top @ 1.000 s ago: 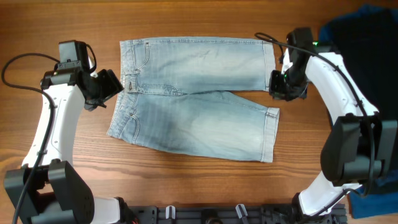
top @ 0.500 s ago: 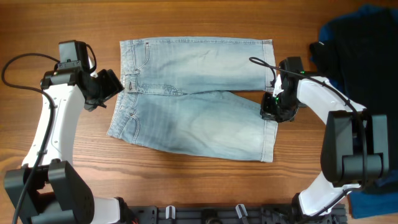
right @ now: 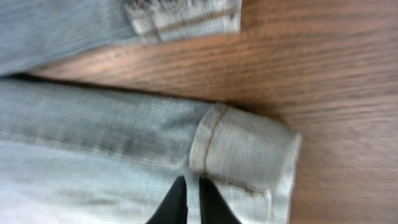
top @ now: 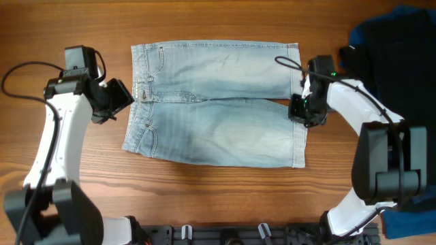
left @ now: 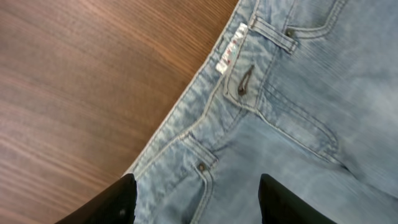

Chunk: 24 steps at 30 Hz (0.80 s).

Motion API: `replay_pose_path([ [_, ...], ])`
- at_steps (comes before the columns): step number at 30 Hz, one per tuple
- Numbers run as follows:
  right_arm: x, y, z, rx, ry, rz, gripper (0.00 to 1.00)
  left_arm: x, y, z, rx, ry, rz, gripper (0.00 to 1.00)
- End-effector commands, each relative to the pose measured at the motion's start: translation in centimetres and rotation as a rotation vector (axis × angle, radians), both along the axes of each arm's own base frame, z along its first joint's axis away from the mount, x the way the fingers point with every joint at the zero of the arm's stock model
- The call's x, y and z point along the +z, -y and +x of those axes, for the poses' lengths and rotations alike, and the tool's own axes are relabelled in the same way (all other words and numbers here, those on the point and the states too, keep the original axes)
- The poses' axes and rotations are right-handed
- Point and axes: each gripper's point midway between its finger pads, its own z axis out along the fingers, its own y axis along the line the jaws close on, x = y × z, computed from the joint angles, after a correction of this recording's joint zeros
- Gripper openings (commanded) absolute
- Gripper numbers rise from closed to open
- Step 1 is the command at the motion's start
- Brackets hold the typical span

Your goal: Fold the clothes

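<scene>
On the wooden table [top: 204, 197], the denim shorts [top: 211, 102] lie spread flat and unfolded in the middle, with the waistband [left: 205, 99] toward the left arm and both hemmed leg ends toward the right arm. The two legs lie side by side, one nearer and one farther. The left gripper [left: 198, 196] hangs just over the waistband edge, its fingers [left: 121, 199] standing wide apart with only flat denim showing between them and nothing held. A small white label [left: 231, 50] and a buttonhole [left: 244, 81] sit just beyond it. The right gripper [right: 191, 196] is at the end of the nearer leg, its fingertips [right: 177, 199] drawn almost together with a thin slit left between them. They sit right at the turned-over hem [right: 242, 149], and whether cloth is caught there cannot be told. Beyond, the farther leg's hem [right: 186, 18] lies on bare wood. At the far right corner lies a dark blue garment [top: 402, 47], well apart from the shorts.
</scene>
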Motion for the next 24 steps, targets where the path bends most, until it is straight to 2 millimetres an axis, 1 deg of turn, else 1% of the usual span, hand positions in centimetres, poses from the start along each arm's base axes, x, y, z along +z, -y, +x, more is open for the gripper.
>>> replay_pose_path([
  [1,5.8,-0.1,1.7,0.018,0.109,0.020,0.16,5.1,0.2,-1.8,0.063,0.117,-0.007,0.63],
  [3,8.1,-0.2,-0.3,-0.013,0.091,0.033,0.29,6.8,0.8,-3.5,0.059,0.137,-0.008,0.67],
  [4,8.9,-0.2,-1.8,-0.036,0.061,0.035,0.33,7.4,1.3,-4.9,0.049,0.126,-0.010,0.71],
  [5,9.4,-0.1,-2.8,-0.039,0.041,0.034,0.34,7.6,1.6,-5.7,0.042,0.112,-0.012,0.74],
  [6,9.6,-0.1,-3.6,-0.042,0.023,0.032,0.36,7.7,1.8,-6.4,0.036,0.100,-0.013,0.75],
  [8,9.7,0.0,-5.8,-0.073,-0.037,0.029,0.39,7.6,2.3,-7.6,0.025,0.066,-0.017,0.76],
  [10,9.2,0.1,-7.3,-0.108,-0.082,0.026,0.41,7.3,2.5,-8.0,0.017,0.045,-0.018,0.77],
  [11,8.7,0.1,-8.1,-0.124,-0.104,0.024,0.44,7.1,2.6,-8.1,0.016,0.037,-0.018,0.77],
  [14,6.7,0.3,-10.6,-0.188,-0.194,0.013,0.49,6.1,2.4,-8.1,0.019,0.029,-0.010,0.78],
  [17,4.4,0.4,-12.7,-0.246,-0.261,0.002,0.49,4.8,2.4,-7.9,0.019,0.023,-0.011,0.78],
  [20,2.9,0.2,-13.7,-0.276,-0.280,0.009,0.50,3.4,2.4,-8.0,0.019,0.002,-0.013,0.78],
  [23,2.0,-0.4,-13.4,-0.303,-0.266,0.046,0.50,2.2,2.5,-8.1,0.018,-0.018,-0.017,0.78],
  [24,1.8,-0.5,-13.3,-0.324,-0.260,0.052,0.54,2.0,2.5,-8.1,0.018,-0.023,-0.018,0.78],
])
